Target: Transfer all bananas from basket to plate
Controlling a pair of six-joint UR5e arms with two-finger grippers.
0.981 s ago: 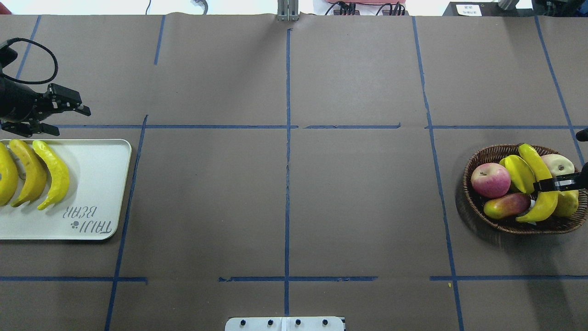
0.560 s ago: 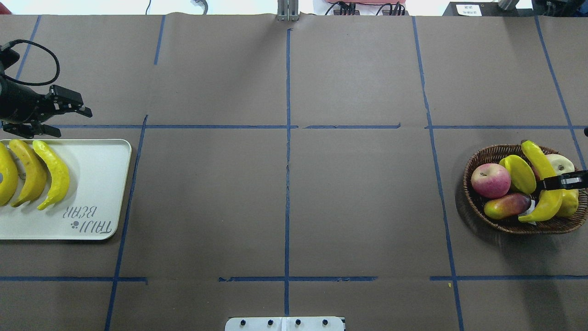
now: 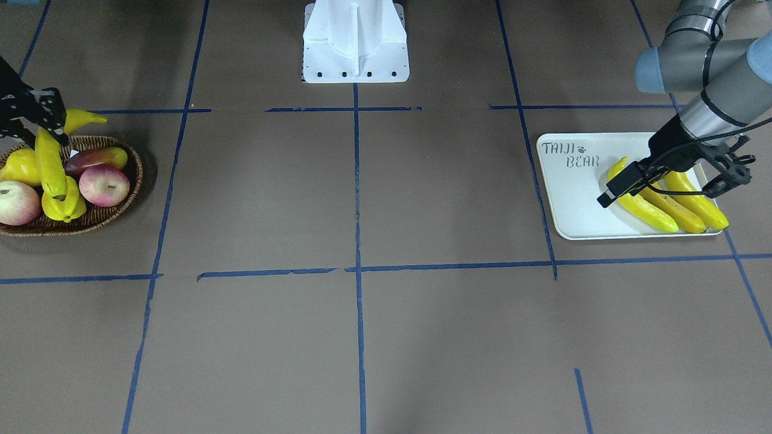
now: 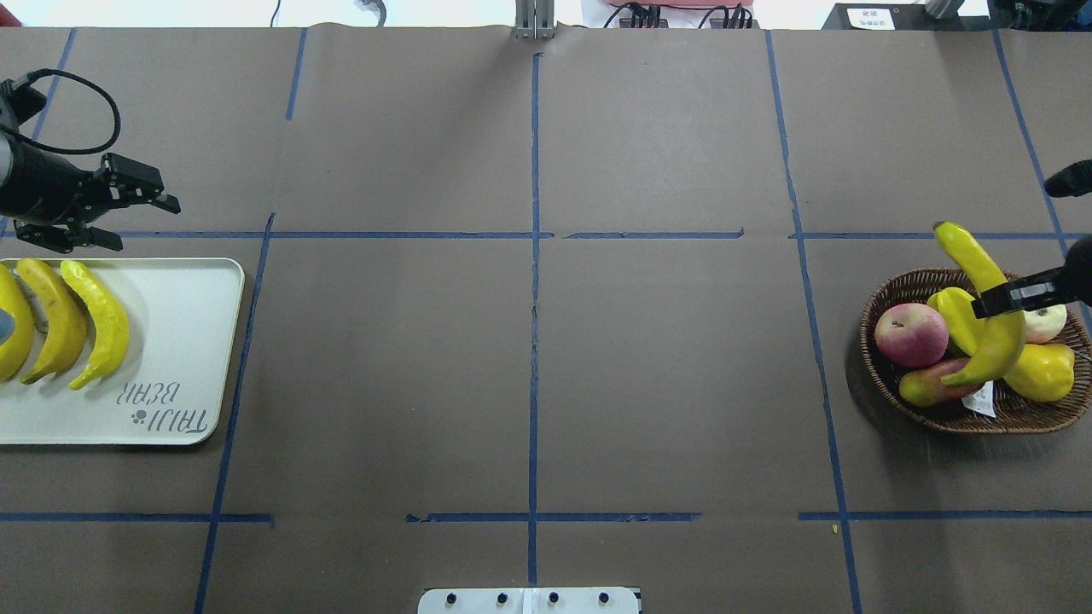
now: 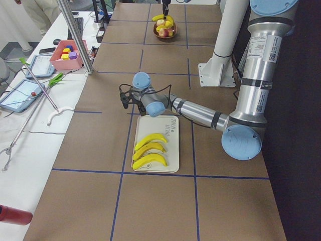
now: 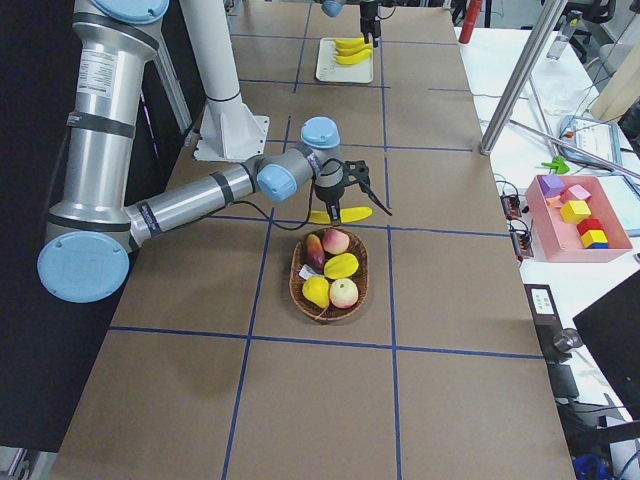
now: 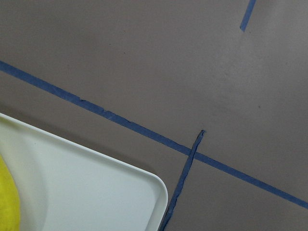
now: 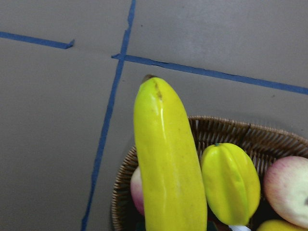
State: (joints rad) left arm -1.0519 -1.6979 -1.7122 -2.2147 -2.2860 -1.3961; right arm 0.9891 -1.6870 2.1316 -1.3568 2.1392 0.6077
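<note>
My right gripper (image 4: 1005, 298) is shut on a long yellow banana (image 4: 981, 294), which hangs tilted above the brown wicker basket (image 4: 879, 375) at the table's right end. The right wrist view shows that banana (image 8: 168, 168) filling its middle over the basket rim (image 8: 226, 127). Three more bananas (image 4: 98, 324) lie side by side on the white "TAIJI BEAR" plate (image 4: 171, 341) at the left end. My left gripper (image 4: 132, 223) hovers open and empty just past the plate's far edge. The plate's corner (image 7: 96, 192) fills the bottom left of the left wrist view.
The basket also holds a red apple (image 4: 911, 334), a ridged starfruit (image 4: 954, 320), a mango (image 4: 926, 385), a yellow pear (image 4: 1041, 371) and a pale apple (image 4: 1048, 322). Blue tape lines cross the brown table. The robot's white base (image 3: 356, 42) stands mid-table.
My right gripper has lifted the banana up out of the basket and a little toward the far side. The left gripper has drifted slightly right, still open.
</note>
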